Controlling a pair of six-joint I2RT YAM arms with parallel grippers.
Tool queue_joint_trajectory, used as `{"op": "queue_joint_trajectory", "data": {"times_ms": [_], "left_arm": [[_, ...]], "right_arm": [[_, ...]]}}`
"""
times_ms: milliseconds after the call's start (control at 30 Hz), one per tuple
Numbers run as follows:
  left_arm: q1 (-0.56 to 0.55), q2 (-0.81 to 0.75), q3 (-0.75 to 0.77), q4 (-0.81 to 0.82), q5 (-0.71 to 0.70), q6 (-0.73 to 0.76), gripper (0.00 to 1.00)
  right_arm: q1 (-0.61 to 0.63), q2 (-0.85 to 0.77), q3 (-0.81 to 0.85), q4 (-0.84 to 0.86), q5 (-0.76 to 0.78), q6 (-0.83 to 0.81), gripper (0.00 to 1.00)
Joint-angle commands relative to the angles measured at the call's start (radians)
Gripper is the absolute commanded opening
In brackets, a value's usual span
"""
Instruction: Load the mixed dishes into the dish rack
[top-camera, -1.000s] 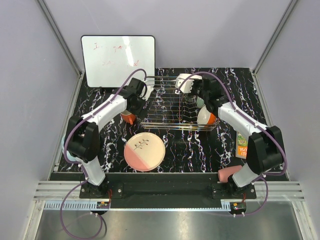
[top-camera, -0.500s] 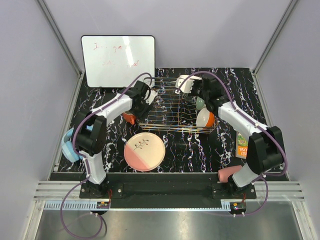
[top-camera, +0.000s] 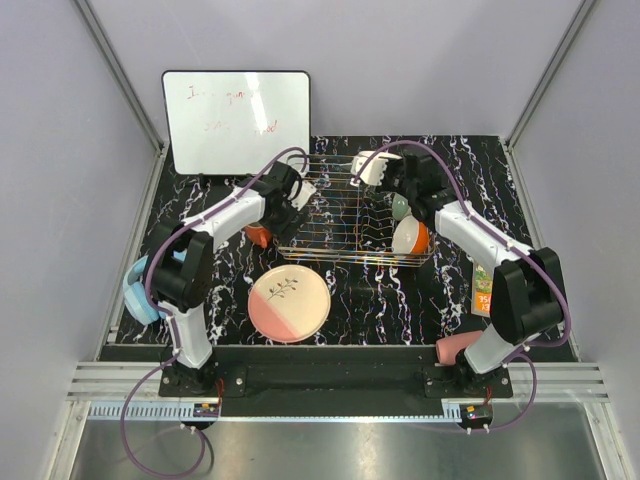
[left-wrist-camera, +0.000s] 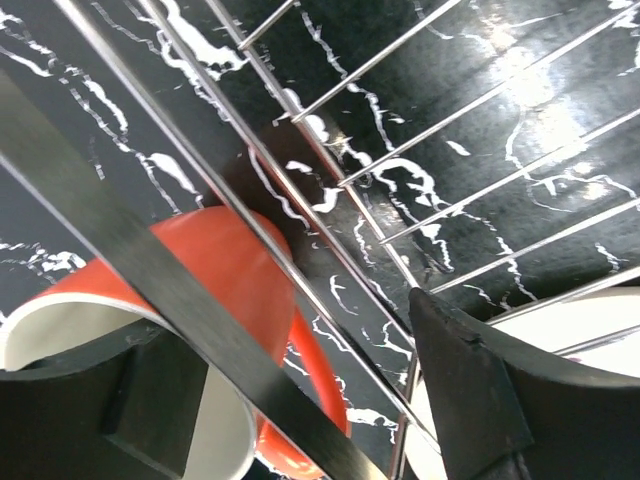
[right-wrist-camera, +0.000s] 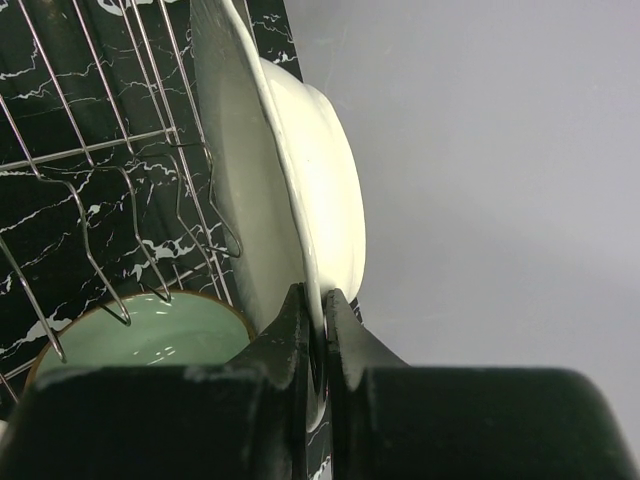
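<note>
White ceramic plate (right-wrist-camera: 240, 200) is being pinched rim-only by the right gripper (right-wrist-camera: 318, 312) over the far-edge silver wire rack (top-camera: 330, 247), risking slippage; left gripper (top-camera: 298, 197) wide.

Both arms reach forward with elbows bent. Left gripper (top-camera: 296, 198) has its fingers spread apart. Right gripper (right-wrist-camera: 318, 330) is pinched tight on a white ceramic plate (right-wrist-camera: 300, 170).

A white whiteboard (top-camera: 236, 120) with faint red writing stands at the black marbled table's (top-camera: 380, 300) far left, blue headphones (top-camera: 135, 293) lie at its left edge, and an orange book (top-camera: 484, 297) lies at its right.
</note>
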Motion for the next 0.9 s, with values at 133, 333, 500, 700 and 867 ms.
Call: {"op": "queue_joint_trajectory", "data": {"times_ms": [133, 333, 500, 700, 867], "left_arm": [[-0.006, -0.087, 0.077, 0.028, -0.115, 0.031, 0.86], [-0.014, -0.133, 0.138, -0.004, -0.111, 0.016, 0.92], [-0.046, -0.115, 0.155, -0.009, -0.104, 0.011, 0.93], [-0.052, 0.028, 0.242, -0.005, -0.115, 0.026, 0.93], [-0.029, 0.131, 0.336, -0.004, -0.135, 0.005, 0.93]], "right_arm": [[0.002, -0.082, 0.006, 0.097, -0.047, 0.044, 0.00], [0.002, -0.082, 0.000, 0.101, -0.052, 0.054, 0.00], [0.000, -0.085, -0.011, 0.112, -0.050, 0.057, 0.00], [-0.003, -0.090, -0.017, 0.115, -0.053, 0.059, 0.00], [-0.006, -0.100, -0.029, 0.124, -0.059, 0.061, 0.00]]}}
